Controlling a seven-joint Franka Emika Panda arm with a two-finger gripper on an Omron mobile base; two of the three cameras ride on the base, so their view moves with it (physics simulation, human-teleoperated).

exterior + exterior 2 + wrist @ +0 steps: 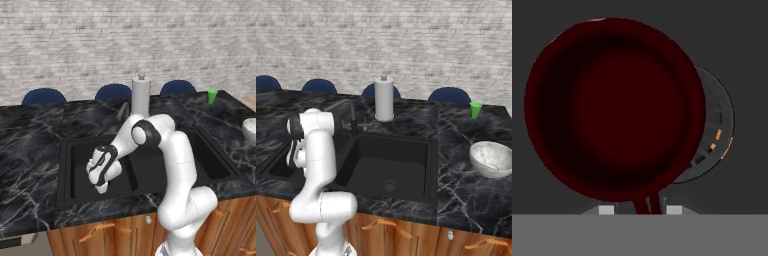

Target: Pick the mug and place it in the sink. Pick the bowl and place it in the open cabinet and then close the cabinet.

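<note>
Arm bent, claw downward

The mug is seen from above, its dark red mouth wide and round. Its rim's lower edge sits between the tool tips. Behind it, a round drain shows on the sink's dark floor.

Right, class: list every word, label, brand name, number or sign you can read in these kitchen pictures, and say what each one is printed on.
None: no readable text in any view.
The mug, bowl, sink and paper towel roll are plain.
The orange marks on the sink drain are too small and blurred to tell whether they are lettering.
</note>
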